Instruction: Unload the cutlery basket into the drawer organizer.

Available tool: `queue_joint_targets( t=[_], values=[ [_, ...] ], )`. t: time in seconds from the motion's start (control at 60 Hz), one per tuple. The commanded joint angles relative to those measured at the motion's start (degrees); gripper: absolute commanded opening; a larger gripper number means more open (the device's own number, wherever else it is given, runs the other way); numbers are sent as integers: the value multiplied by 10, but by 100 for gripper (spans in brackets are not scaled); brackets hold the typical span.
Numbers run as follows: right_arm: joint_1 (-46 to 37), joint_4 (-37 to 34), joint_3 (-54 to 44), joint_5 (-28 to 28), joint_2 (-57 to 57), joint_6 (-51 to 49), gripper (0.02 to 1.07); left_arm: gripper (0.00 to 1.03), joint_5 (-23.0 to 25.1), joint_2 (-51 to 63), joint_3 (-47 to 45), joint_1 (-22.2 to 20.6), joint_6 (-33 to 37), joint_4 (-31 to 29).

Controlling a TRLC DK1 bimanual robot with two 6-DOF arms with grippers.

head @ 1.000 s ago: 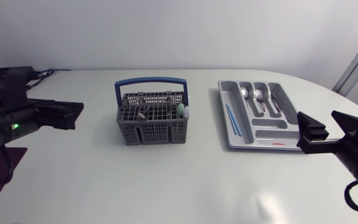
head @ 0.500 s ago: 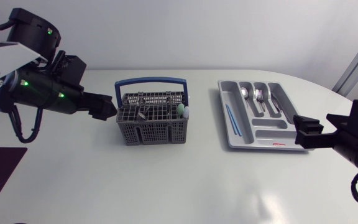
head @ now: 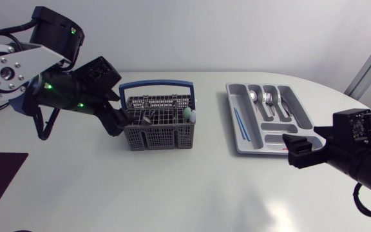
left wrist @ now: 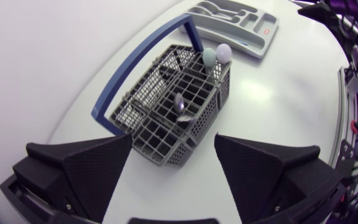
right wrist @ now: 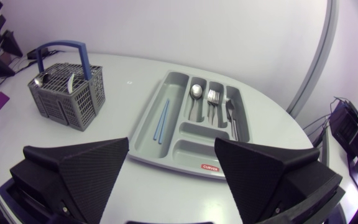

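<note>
The grey plastic cutlery basket with a blue arched handle (head: 158,124) stands upright near the middle of the white table (head: 192,187). The left gripper (head: 116,118) hangs at the basket's left end with its wedge fingers spread wide. In the left wrist view the basket's near corner (left wrist: 166,134) sits in the gap between the fingertips, and neither finger presses on it. A metal spoon (left wrist: 180,103) and two pale round-ended pieces (left wrist: 217,55) stand in the basket.

The grey plastic drawer organizer (head: 282,139) lies flat, well to the right of the basket. It holds two thin blue sticks (head: 239,122), a spoon (head: 254,96) and a fork (head: 268,98), the sticks sharing one slot. The right gripper (head: 295,154) hovers by the organizer's near edge with its jaws wide apart and holding nothing. The organizer (right wrist: 191,151) lies just ahead of them.
</note>
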Motion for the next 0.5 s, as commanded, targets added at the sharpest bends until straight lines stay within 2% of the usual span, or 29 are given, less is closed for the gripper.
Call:
queue_joint_targets(
  t=[0.0,0.1,0.167,0.283,0.483],
  values=[
    [20,-7,16,6,9,-41,95,92,14,2,-31,-7,102,31],
    [34,-19,21,-1,14,-116,90,92,24,2,-49,-7,172,66],
    [50,-40,22,-1,11,-132,90,93,43,4,-56,-5,219,72],
    [75,-62,16,11,-6,-176,91,95,47,21,-56,-5,298,75],
    [83,-50,15,-35,-17,-208,91,95,50,52,-49,0,386,93]
  ],
)
